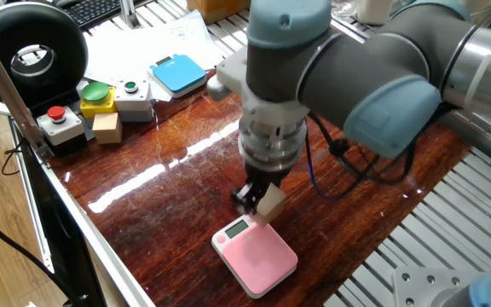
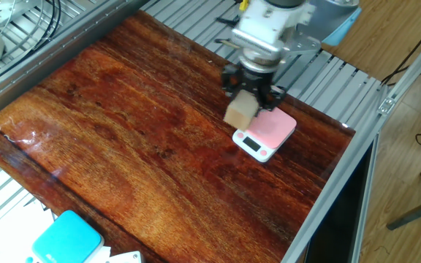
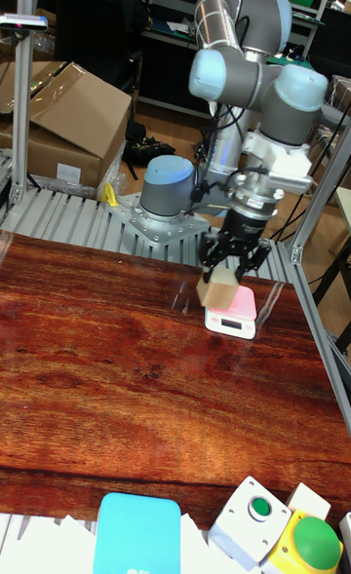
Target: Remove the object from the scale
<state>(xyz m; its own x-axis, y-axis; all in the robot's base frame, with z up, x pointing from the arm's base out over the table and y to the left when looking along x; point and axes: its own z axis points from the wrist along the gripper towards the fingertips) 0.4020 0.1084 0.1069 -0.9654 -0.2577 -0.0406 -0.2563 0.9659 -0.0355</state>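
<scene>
The tan-brown cube, the object (image 1: 270,203) (image 2: 240,110) (image 3: 218,293), hangs in the air, held between the fingers of my gripper (image 1: 260,199) (image 2: 245,98) (image 3: 226,280), which is shut on it. The pink scale (image 1: 257,252) (image 2: 267,134) (image 3: 233,312) lies flat on the wooden table with its white display panel showing and nothing on its plate. The cube sits just off the scale's display-side edge, lifted above the table surface.
A light-blue scale (image 1: 178,74) (image 2: 66,237) (image 3: 137,532), button boxes (image 1: 114,99) (image 3: 252,525) and a small pale wooden block (image 1: 106,127) sit at one end of the table. Papers, a keyboard and a black round device (image 1: 31,53) lie beyond. Metal frame rails edge the table.
</scene>
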